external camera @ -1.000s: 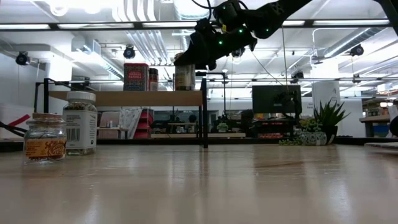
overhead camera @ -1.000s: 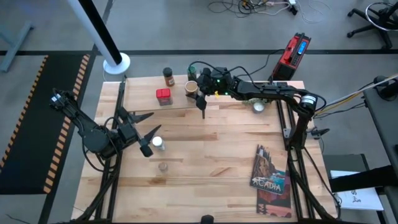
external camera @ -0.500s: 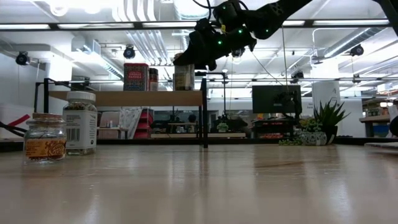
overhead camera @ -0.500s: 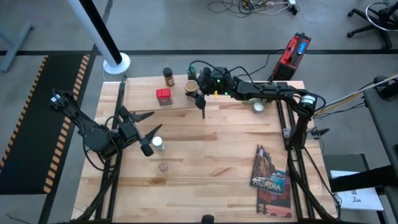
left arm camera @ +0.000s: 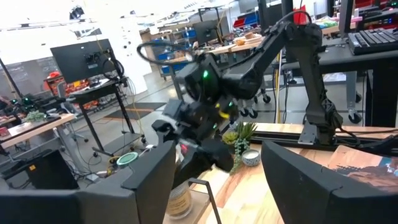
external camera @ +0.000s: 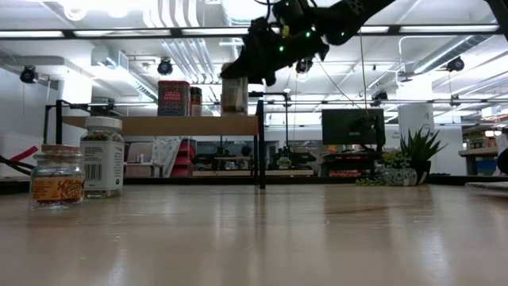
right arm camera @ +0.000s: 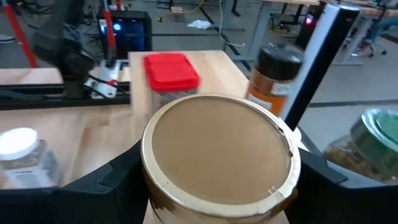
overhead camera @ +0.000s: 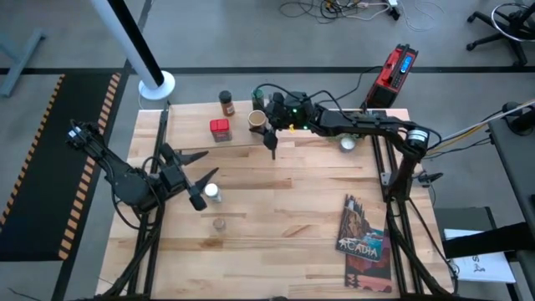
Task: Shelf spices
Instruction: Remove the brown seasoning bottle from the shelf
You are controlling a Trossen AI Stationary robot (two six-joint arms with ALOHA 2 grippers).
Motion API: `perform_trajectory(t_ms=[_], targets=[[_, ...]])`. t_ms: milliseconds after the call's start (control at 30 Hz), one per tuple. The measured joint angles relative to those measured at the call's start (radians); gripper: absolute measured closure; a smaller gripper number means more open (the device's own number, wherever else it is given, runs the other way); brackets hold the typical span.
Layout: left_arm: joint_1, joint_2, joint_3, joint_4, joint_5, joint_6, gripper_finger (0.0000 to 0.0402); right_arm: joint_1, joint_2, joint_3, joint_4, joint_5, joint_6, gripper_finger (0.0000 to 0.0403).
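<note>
The shelf (overhead camera: 188,125) stands at the table's far left. On its wood top stand a red square tin (overhead camera: 220,129), a dark-capped brown jar (overhead camera: 226,104) and a green-lidded jar (right arm camera: 375,142). My right gripper (external camera: 255,65) holds the tan canister, a finger (right arm camera: 124,169) closed on either side of it. A white-capped jar (overhead camera: 213,193) stands on the table by my left gripper (overhead camera: 198,167), which is open and holds nothing.
A small clear jar (overhead camera: 219,224) with an orange label stands on the table near the white-capped one. A plant in a white pot (overhead camera: 347,144) sits at the far right. The "Acadia" book (overhead camera: 365,242) lies at the near right.
My right gripper has risen a little with the tan canister in its grip. The canister is being lifted upright off the shelf.
</note>
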Motion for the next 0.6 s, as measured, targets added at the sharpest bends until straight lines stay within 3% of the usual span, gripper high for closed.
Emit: perform_trajectory(t_ms=[600], targets=[[0.0, 0.0, 0.0, -0.038, 0.022, -0.053, 0.0199, 0.232, -0.186, 0.0, -0.375, -0.011, -0.04, 0.0144]])
